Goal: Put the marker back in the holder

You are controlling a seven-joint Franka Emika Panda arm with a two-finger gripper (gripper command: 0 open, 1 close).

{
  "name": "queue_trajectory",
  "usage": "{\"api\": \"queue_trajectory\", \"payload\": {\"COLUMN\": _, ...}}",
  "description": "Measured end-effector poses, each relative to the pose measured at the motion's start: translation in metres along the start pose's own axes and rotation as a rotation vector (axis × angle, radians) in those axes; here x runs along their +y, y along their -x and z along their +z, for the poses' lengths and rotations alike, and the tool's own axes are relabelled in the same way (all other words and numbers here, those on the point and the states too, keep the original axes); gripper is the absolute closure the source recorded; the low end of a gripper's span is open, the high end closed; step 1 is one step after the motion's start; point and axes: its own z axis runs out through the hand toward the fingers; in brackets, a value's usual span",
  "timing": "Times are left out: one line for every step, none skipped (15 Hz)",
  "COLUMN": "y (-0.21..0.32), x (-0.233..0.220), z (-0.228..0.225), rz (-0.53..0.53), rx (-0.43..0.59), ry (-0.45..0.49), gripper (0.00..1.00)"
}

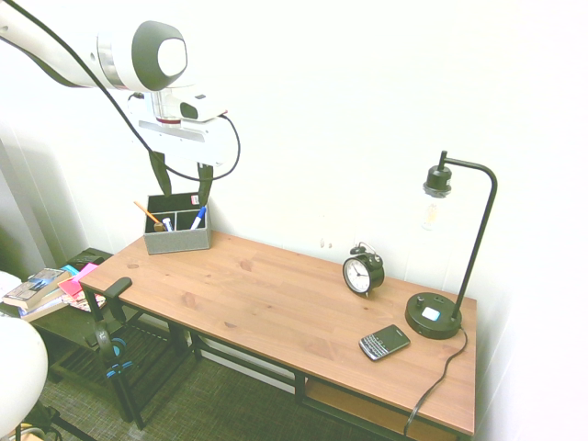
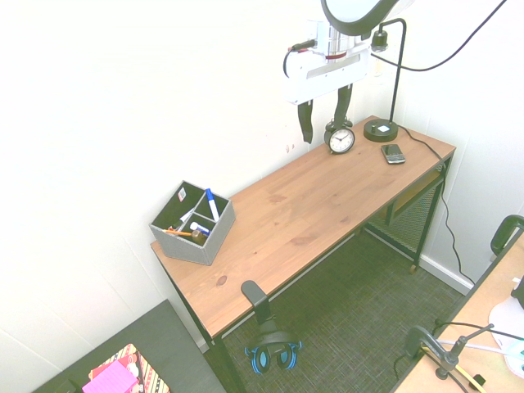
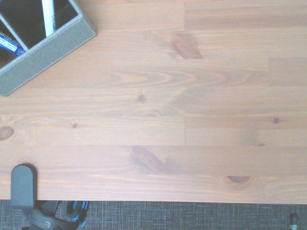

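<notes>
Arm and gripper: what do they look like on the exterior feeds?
White arm with a rounded joint capped by a dark oval panel and a silver ring. The gripper has a white boxy body, two dark tapered fingers, and a black cable looping alongside.

The first exterior view looks down from high off the desk's [image 1: 276,303] front, facing the wall, with the holder [image 1: 176,223] at far left and the lamp [image 1: 450,248] at right. The second exterior view looks from higher still, off the holder's [image 2: 192,223] end, down the desk's [image 2: 311,205] length toward the lamp [image 2: 385,74]; both wide views share the whole desktop. The wrist view hangs close, looking straight down on bare planks [image 3: 168,110], the holder's corner [image 3: 45,50] and the front edge.
</notes>
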Motion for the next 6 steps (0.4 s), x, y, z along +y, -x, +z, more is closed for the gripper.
{"api": "queue_trajectory", "payload": {"y": -0.0001, "x": 0.0001, "z": 0.0, "rz": 0.0, "rx": 0.002, "ry": 0.003, "gripper": 0.0}}
{"api": "queue_trajectory", "payload": {"y": 0.0005, "x": -0.0005, "z": 0.0008, "rz": -0.005, "rx": 0.007, "ry": 0.008, "gripper": 0.0}}
{"api": "queue_trajectory", "payload": {"y": 0.0008, "x": -0.001, "z": 0.0017, "rz": -0.009, "rx": 0.013, "ry": 0.015, "gripper": 0.0}}
{"api": "queue_trajectory", "payload": {"y": 0.0007, "x": -0.0011, "z": 0.0027, "rz": -0.012, "rx": 0.019, "ry": 0.022, "gripper": 0.0}}
{"api": "queue_trajectory", "payload": {"y": -0.0001, "x": -0.0005, "z": 0.0025, "rz": -0.01, "rx": 0.026, "ry": 0.025, "gripper": 0.0}}
{"api": "queue_trajectory", "payload": {"y": -0.0014, "x": -0.0002, "z": 0.0017, "rz": -0.006, "rx": 0.036, "ry": 0.024, "gripper": 0.0}}
